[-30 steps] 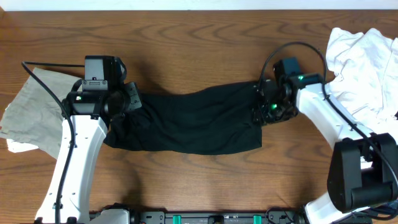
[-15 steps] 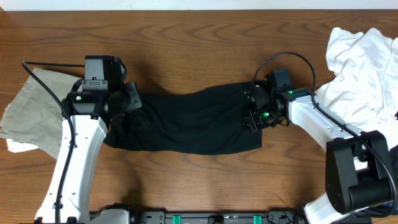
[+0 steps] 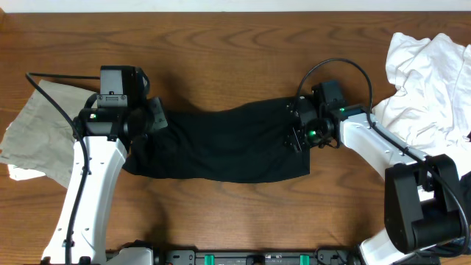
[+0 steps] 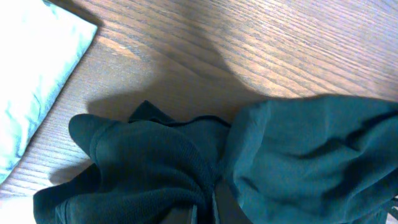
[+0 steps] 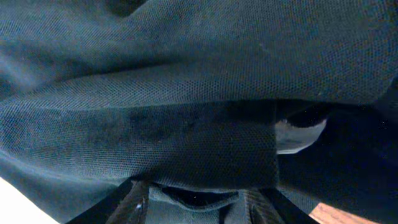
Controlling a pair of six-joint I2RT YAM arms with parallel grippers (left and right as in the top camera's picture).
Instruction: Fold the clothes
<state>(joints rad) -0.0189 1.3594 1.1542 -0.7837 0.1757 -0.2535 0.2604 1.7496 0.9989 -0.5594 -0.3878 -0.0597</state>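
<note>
Jaws on both sides are on the black shirt [image 3: 228, 143], stretched across the table [image 3: 221, 44]: left gripper [image 3: 147, 126] pressed tight on its left end, right gripper [image 3: 294, 136] part open around a thick fold at its right. Far right sits a heaped white garment [image 3: 427, 73]; far left, a khaki garment [image 3: 40, 129].

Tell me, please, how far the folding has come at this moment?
Done: the black shirt already lies as a long folded band. In hand: the left gripper pinches its left end; the right gripper is over its right end with fabric between its jaws, grip unclear. Left: folding the band shorter, then the white clothes and the khaki garment.
</note>
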